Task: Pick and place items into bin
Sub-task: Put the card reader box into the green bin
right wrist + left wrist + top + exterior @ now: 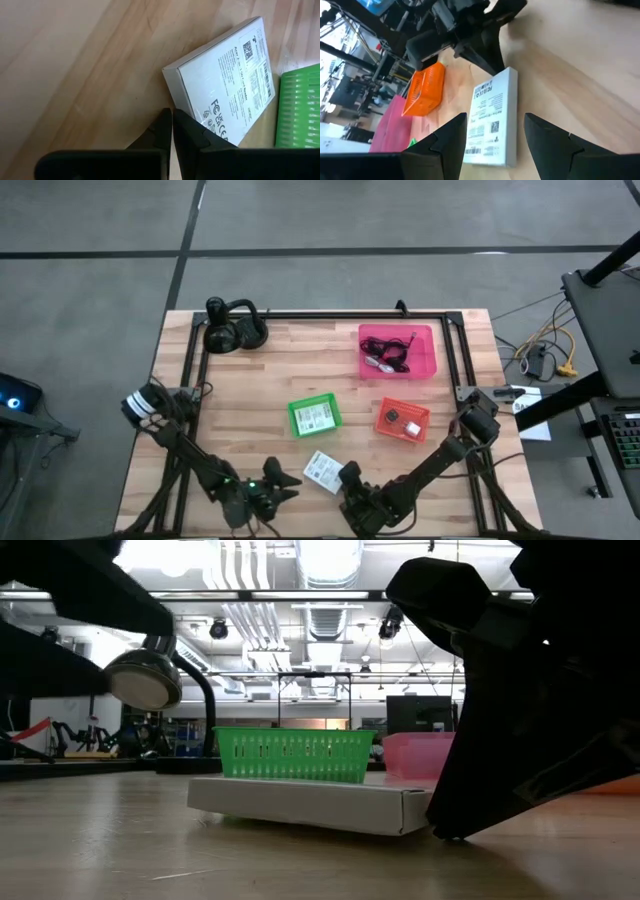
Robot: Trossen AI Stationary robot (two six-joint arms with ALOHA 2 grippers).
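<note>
On a slatted wooden table point(270, 380), a black desk lamp sits at the far left corner, well apart from everything else. Near the front edge, the left gripper point(283, 483) hangs low with its fingers point(447, 142) spread apart and nothing between them, pointed at a flat white box point(322, 469) lying just beside it. In the left wrist view the printed label of that box point(492, 120) fills the gap between the two dark fingers, with the other arm's dark body rising beyond it.

Behind the box stands a green bin point(314, 417) holding a white packet; the low view shows its green mesh wall point(293, 754) directly behind the box point(315, 802). Immediately right of the box, the right gripper point(352, 477) presses down with its fingers point(187, 135) closed together and empty, their tips at the box's near edge point(225, 90); whether they touch it cannot be told.

Farther right, an orange bin point(402, 420) holds small dark and white pieces. At the back, a pink bin point(396, 352) contains a tangle of black cables point(392, 352). The box lies on the bare table, outside all three bins.
</note>
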